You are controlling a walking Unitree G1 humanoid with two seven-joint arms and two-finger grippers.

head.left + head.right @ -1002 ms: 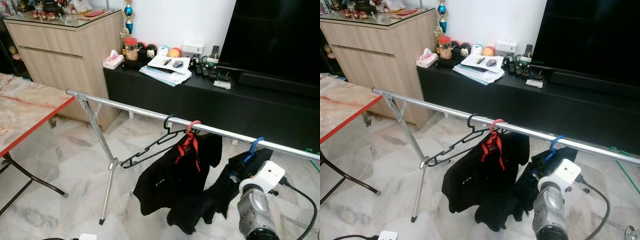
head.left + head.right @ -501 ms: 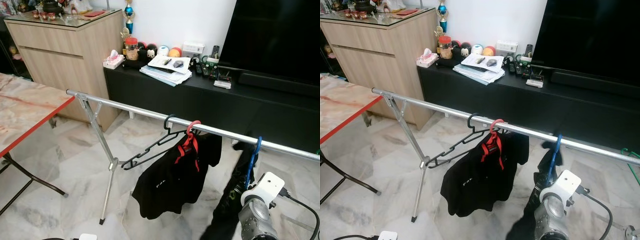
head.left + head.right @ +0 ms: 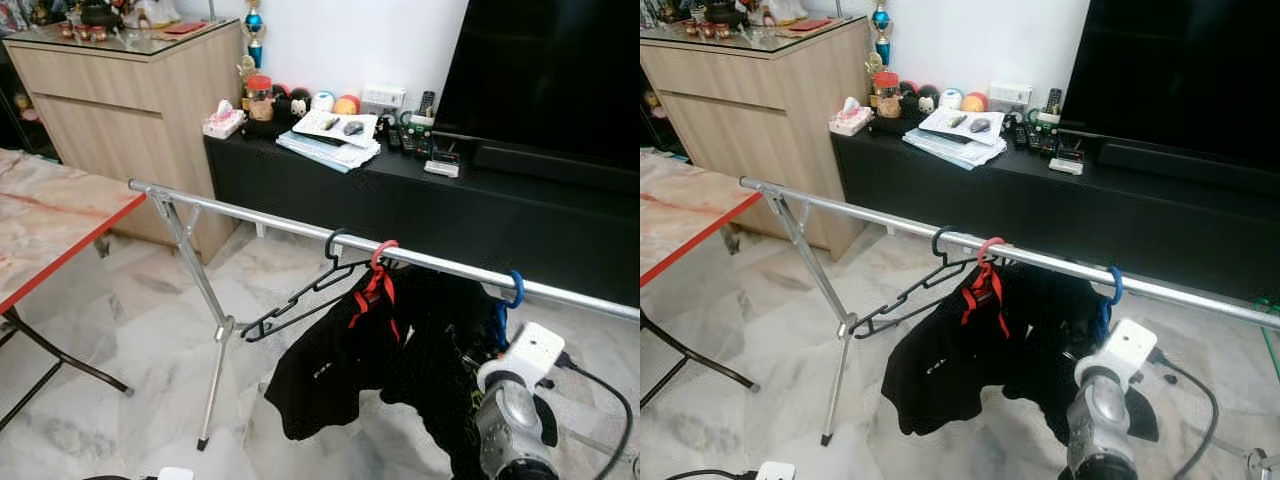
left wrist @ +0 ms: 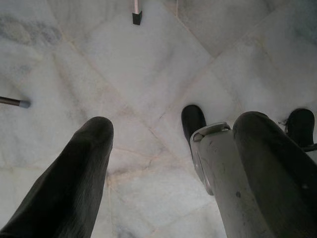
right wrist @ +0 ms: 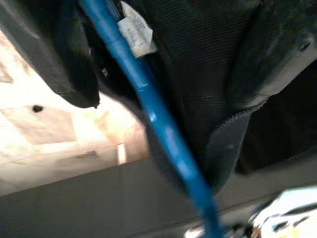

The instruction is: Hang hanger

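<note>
Blue hanger (image 3: 512, 290) with its dark garment (image 3: 440, 350) is now hooked on the rail (image 3: 250, 212). Right gripper (image 5: 163, 79) fingers sit apart around it, left gripper (image 4: 168, 163) idle and spread. Basically hung.

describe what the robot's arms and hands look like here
The right arm is a rounded silver metal tube topped by a white boxy block, with a black cable looping off its side. Each hand has two long, thick black fingers with a matte, slightly textured surface. By the left hand, a scuffed silver-grey metal part shows.
</note>
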